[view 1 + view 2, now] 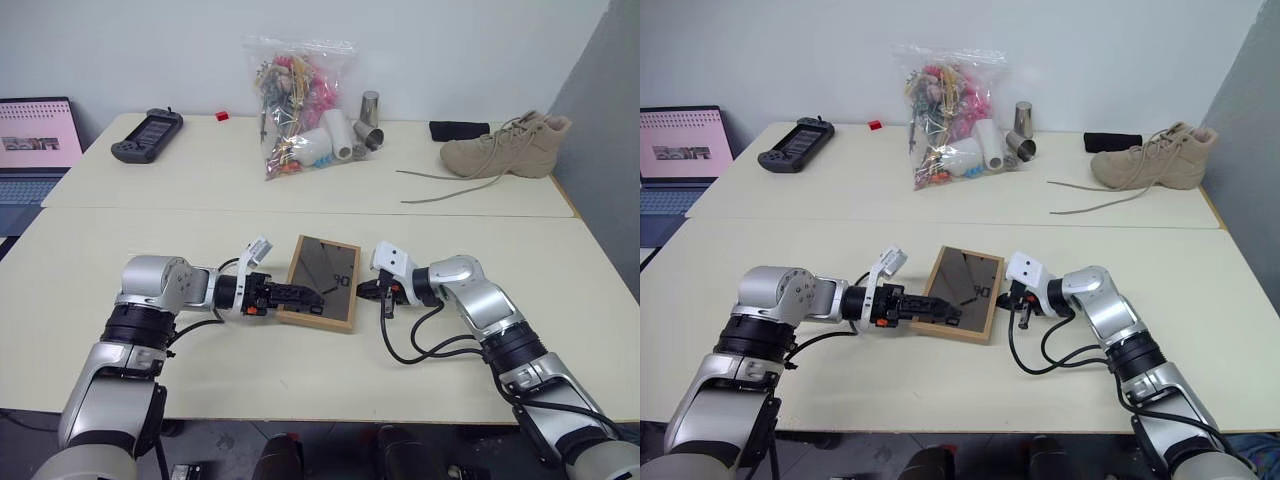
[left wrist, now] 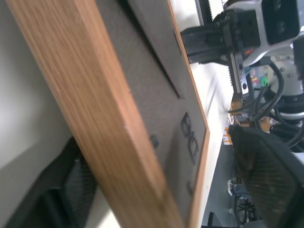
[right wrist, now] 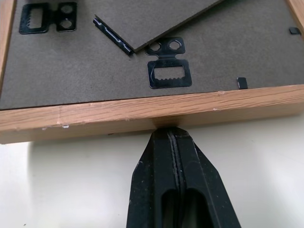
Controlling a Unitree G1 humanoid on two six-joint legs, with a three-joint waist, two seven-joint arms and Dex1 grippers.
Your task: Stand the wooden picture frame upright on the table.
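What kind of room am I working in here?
Probably a lab or office test bench, not a home: a plain pale table against a bare wall, a laptop at the side, and an odd mix of props like a boot.

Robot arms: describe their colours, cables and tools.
Both arms have silver-grey rounded shells with black joint bands. Loose black cables loop beside each wrist. A white block sits on each wrist. The left tool and right tool each have two black fingers.

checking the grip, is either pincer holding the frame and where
The left pincer straddles the wooden picture frame at its left rail; clamped or not, cannot tell. The right pincer, shut, holds nothing.
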